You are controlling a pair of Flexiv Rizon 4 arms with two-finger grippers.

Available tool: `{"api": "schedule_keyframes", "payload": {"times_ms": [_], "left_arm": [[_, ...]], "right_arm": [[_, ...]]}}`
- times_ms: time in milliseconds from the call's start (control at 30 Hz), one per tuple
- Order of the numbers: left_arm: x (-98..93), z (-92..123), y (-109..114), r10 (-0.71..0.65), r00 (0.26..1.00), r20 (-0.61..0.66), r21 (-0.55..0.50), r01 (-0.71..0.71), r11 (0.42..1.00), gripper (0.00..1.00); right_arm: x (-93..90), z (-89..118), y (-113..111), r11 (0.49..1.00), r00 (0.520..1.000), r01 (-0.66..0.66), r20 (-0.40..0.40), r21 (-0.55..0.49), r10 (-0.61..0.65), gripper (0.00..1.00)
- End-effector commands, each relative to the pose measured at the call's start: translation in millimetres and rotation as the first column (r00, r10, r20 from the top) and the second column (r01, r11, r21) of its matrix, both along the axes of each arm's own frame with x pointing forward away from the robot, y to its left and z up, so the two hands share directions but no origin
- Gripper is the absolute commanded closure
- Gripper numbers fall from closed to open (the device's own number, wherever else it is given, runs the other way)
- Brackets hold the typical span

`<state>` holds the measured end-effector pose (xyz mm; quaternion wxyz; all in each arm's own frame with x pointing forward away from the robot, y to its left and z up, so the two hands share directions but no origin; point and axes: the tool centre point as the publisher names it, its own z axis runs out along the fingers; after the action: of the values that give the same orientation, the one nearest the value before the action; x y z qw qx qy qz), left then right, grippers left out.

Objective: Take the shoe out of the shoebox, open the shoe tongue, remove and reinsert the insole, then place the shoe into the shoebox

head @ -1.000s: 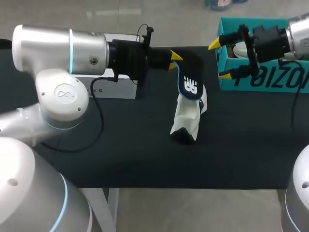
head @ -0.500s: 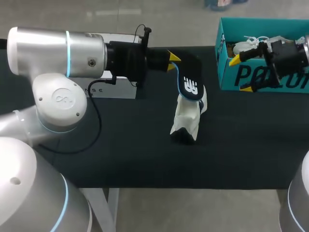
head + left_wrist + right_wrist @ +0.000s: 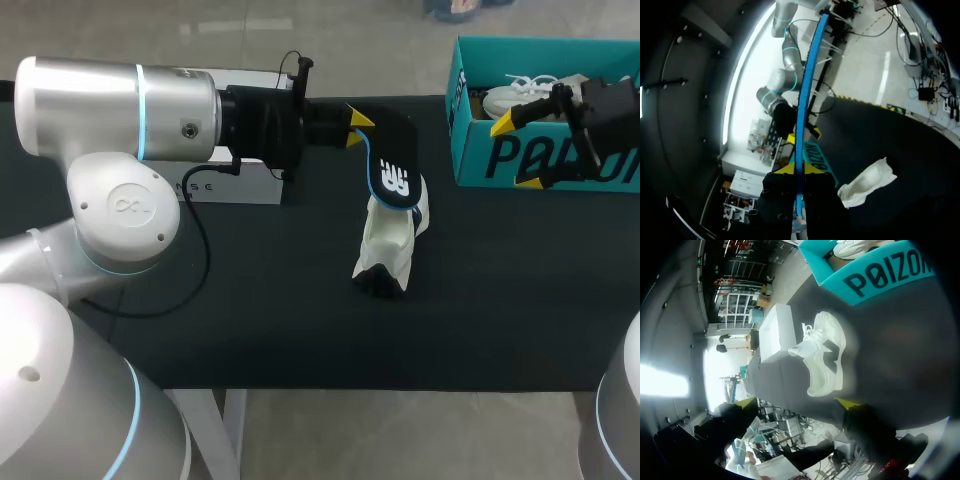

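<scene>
My left gripper, just above the middle of the head view, is clamped shut on the toe end of the insole. In the left wrist view the insole runs edge-on as a thin blue line between the 2 yellow tips. It hangs down until its lower end touches or overlaps the shoe, which rests at the middle of the black table, well apart from the shoebox at the upper right. My right gripper hovers in front of the shoebox wall with its jaws spread wide and nothing in them. The right wrist view shows the shoe lying ahead, beyond the fingers.

I judge we are between pulling the insole out and putting it back.

- **Shoe sliding:** nothing is holding the shoe, so a push from the insole could slide or tip it instead of seating the insole.
- **Insole buckling or slipping:** it is soft and pinched only at 1 end, so it may fold at the collar or slip out of the pinch.
- **Knocking the box:** the right gripper is close to the box wall and could nudge it, along with the second shoe inside.
</scene>
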<state>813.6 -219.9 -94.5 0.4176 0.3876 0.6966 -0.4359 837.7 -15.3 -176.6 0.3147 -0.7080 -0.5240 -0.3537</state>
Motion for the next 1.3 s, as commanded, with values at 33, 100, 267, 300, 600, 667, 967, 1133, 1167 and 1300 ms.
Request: {"api": "schedule_keyframes", "payload": {"times_ms": [33, 100, 267, 300, 600, 667, 967, 1133, 1167, 1300], "left_arm": [[-0.8, 0.4, 0.1, 0.001, 1.0, 0.0, 0.003, -0.001, 1.0, 1.0], [-0.8, 0.4, 0.1, 0.001, 1.0, 0.0, 0.003, -0.001, 1.0, 1.0], [-0.8, 0.4, 0.1, 0.001, 1.0, 0.0, 0.003, -0.001, 1.0, 1.0], [-0.8, 0.4, 0.1, 0.001, 1.0, 0.0, 0.003, -0.001, 1.0, 1.0], [-1.8, -13.9, -1.0, -0.052, 0.994, -0.097, 0.016, 0.054, 0.998, 1.0], [-6.0, -26.7, -1.2, -0.108, 0.984, -0.139, 0.044, 0.115, 0.992, 1.0], [-15.8, -64.0, -2.3, -0.208, 0.951, -0.228, 0.088, 0.233, 0.968, 1.0], [-15.8, -64.0, -2.3, -0.208, 0.951, -0.228, 0.088, 0.233, 0.968, 1.0], [-15.8, -64.0, -2.3, -0.208, 0.951, -0.228, 0.088, 0.233, 0.968, 1.0], [-15.8, -64.0, -2.3, -0.208, 0.951, -0.228, 0.088, 0.233, 0.968, 1.0]], "right_arm": [[-2.6, -1.1, -1.5, 0.993, 0.983, -0.106, 0.159, 0.053, 0.097, 0.0], [-3.0, -5.3, -10.6, 0.987, 0.965, -0.16, 0.214, 0.022, 0.152, 0.0], [6.2, -12.2, -30.4, 0.971, 0.959, -0.225, 0.16, -0.079, 0.235, 0.0], [6.2, -12.2, -30.4, 0.971, 0.959, -0.225, 0.16, -0.079, 0.235, 0.0], [6.2, -12.2, -30.4, 0.971, 0.959, -0.225, 0.16, -0.079, 0.235, 0.0], [6.2, -12.2, -30.4, 0.971, 0.959, -0.225, 0.16, -0.079, 0.235, 0.0], [6.2, -12.2, -30.4, 0.971, 0.959, -0.225, 0.16, -0.079, 0.235, 0.0], [6.2, -12.2, -30.4, 0.971, 0.959, -0.225, 0.16, -0.079, 0.235, 0.0], [6.2, -12.2, -30.4, 0.971, 0.959, -0.225, 0.16, -0.079, 0.235, 0.0], [6.2, -12.2, -30.4, 0.971, 0.959, -0.225, 0.16, -0.079, 0.235, 0.0]]}}
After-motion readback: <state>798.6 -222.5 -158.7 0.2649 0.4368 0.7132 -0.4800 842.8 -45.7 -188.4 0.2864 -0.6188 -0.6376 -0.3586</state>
